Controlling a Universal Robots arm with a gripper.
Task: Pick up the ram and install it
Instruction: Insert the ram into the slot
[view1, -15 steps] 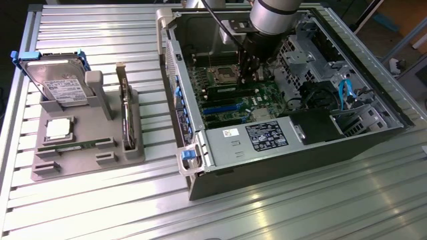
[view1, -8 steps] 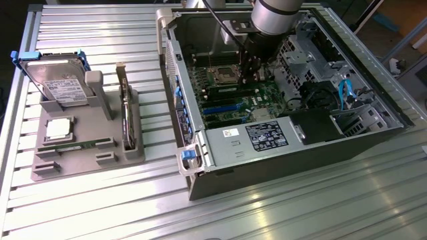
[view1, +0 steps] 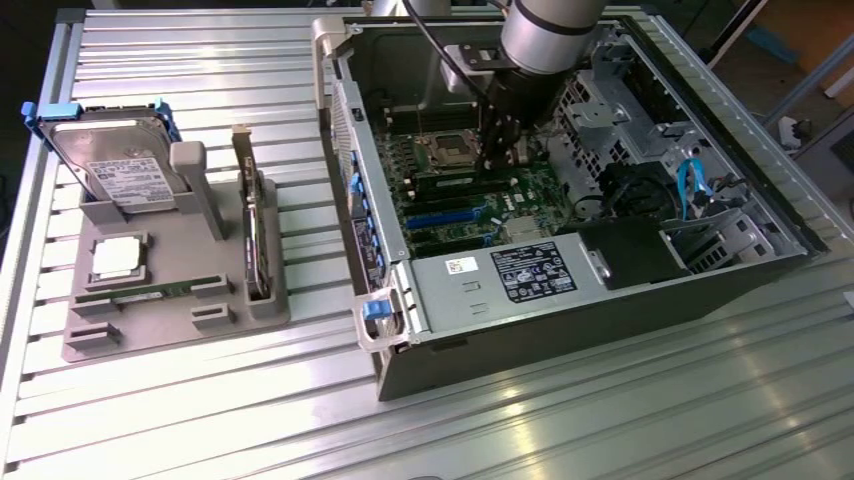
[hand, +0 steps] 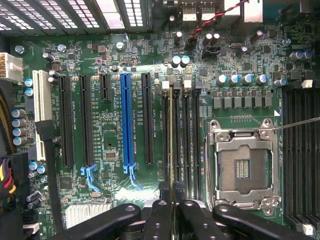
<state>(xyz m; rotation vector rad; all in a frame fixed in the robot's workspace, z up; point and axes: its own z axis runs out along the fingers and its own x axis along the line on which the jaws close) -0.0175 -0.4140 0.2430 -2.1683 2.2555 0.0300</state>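
Observation:
My gripper (hand: 171, 207) is shut on the ram (hand: 171, 150). In the wrist view the ram shows edge-on as a thin greenish line running out from between the black fingers (hand: 155, 215). It stands over the black memory slots (hand: 186, 140) on the green motherboard, between the long expansion slots and the CPU socket (hand: 242, 167). I cannot tell whether it touches a slot. In the exterior view the arm reaches down into the open computer case, with the gripper (view1: 501, 140) just above the motherboard (view1: 467, 190).
A grey holder (view1: 174, 315) on the exterior view's left carries a hard drive in a blue-tabbed frame (view1: 114, 165), an upright expansion card (view1: 251, 230), a square chip (view1: 118, 257) and a green stick lying flat (view1: 140, 293). The case walls (view1: 354, 200) and cables (view1: 687, 185) surround the arm.

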